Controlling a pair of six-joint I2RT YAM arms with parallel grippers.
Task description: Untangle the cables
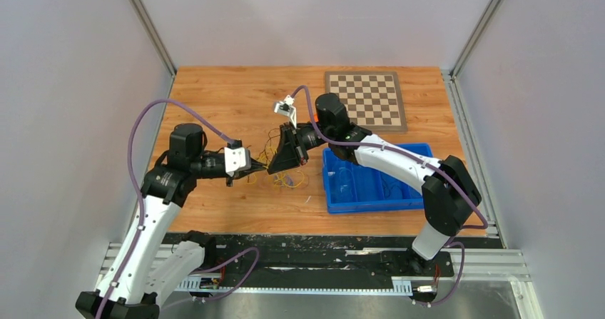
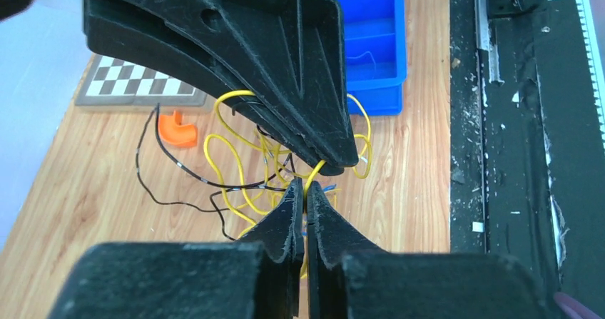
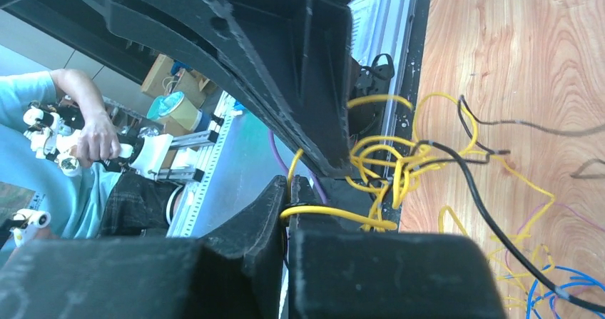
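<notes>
My left fingers (image 2: 285,223) and right fingers (image 3: 260,223) each clench a yellow strand (image 2: 227,155) of the tangled thin cables (image 1: 284,178) on the wooden table (image 1: 235,98). A blue plastic bin (image 1: 371,190) sits just beside the tangle, and a small orange elbow-shaped piece (image 2: 177,129) lies behind it.

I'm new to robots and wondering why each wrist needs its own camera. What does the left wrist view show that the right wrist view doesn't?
Only the left wrist view shows the chessboard, an orange piece and the blue bin. Only the right wrist view shows a person in a light blue shirt beyond the table edge. Both show the yellow cables tangled with a black cable on the wooden table, plus the left gripper and right gripper, each shut on a yellow strand.
</notes>
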